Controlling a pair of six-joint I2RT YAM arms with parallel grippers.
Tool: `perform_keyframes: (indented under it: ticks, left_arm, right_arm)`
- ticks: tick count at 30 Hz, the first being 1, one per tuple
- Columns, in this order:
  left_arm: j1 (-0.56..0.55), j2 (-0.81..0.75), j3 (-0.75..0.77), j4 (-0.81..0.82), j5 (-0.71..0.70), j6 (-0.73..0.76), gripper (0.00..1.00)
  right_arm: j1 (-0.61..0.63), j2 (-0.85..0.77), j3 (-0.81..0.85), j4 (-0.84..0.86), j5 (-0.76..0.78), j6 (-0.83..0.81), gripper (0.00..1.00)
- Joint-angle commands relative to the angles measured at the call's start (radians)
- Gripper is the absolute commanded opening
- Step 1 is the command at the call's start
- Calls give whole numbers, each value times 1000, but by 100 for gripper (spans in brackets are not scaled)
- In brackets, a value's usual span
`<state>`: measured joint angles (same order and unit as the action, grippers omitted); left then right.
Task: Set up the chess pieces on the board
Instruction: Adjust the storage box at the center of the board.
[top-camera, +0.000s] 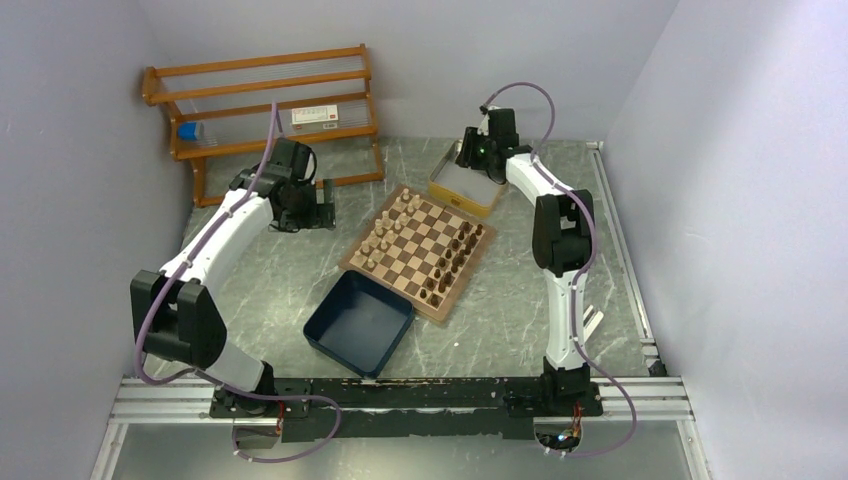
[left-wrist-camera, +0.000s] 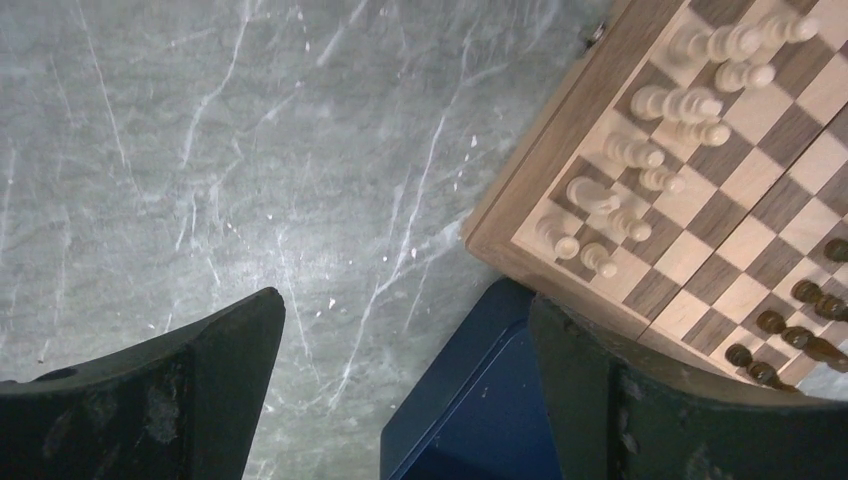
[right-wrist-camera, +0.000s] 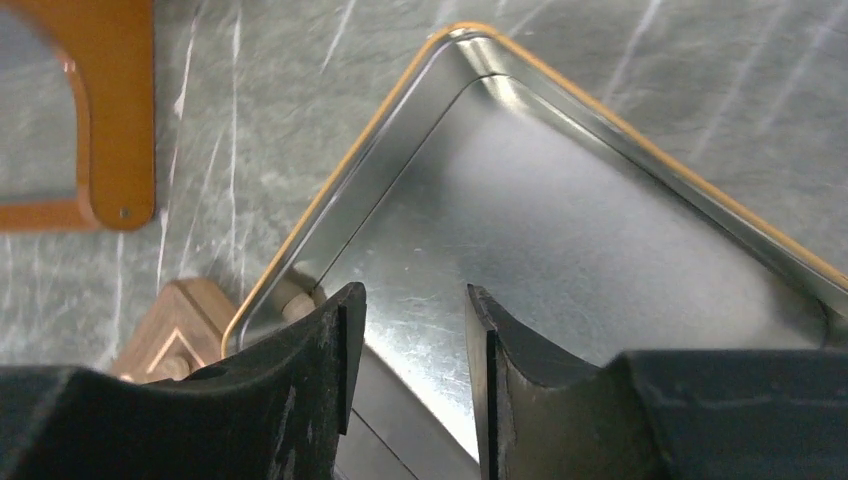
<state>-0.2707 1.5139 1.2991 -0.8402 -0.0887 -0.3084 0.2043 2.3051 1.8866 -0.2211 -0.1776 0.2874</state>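
The board (top-camera: 415, 252) lies at the middle of the table. Light chess pieces (top-camera: 385, 232) line its left side and dark ones (top-camera: 450, 262) its right. In the left wrist view the light pieces (left-wrist-camera: 640, 150) stand in two rows and dark pieces (left-wrist-camera: 800, 335) show at the right edge. My left gripper (top-camera: 322, 205) hovers left of the board, open (left-wrist-camera: 405, 305), with bare table and a corner of the navy tray between its fingers. My right gripper (top-camera: 470, 155) hangs over the metal tin (right-wrist-camera: 560, 230), open (right-wrist-camera: 413, 292) and empty. A tan piece (right-wrist-camera: 297, 304) lies in the tin's corner, partly hidden by a finger.
A navy blue tray (top-camera: 358, 322) sits against the board's near corner, its corner (left-wrist-camera: 480, 400) below my left gripper. A wooden rack (top-camera: 265, 100) stands at the back left, its foot (right-wrist-camera: 120, 110) near the tin. The tin (top-camera: 466, 185) sits along the board's far edge.
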Motion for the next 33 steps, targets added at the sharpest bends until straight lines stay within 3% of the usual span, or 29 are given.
perform_keyframes:
  ticks: [1,12,19,24,33]
  left_arm:
    - [1,33,82,-29,15,17,96]
    - [1,111,119,-89,79,-28,94]
    - [0,96,106,-101,74,-4,94]
    - [-10,49,51,-101,55,4,95]
    - [-19,7,18,-101,1,23,96]
  right_arm:
    - [14,38,-6,0,-147,-195,46]
    - [14,86,94,21,-348,-555,48]
    - [13,-9,-83,197,-491,-955,59]
    - [12,83,98,-55,-492,-1263,63]
    - [16,183,270,-209,-495,-1487,62]
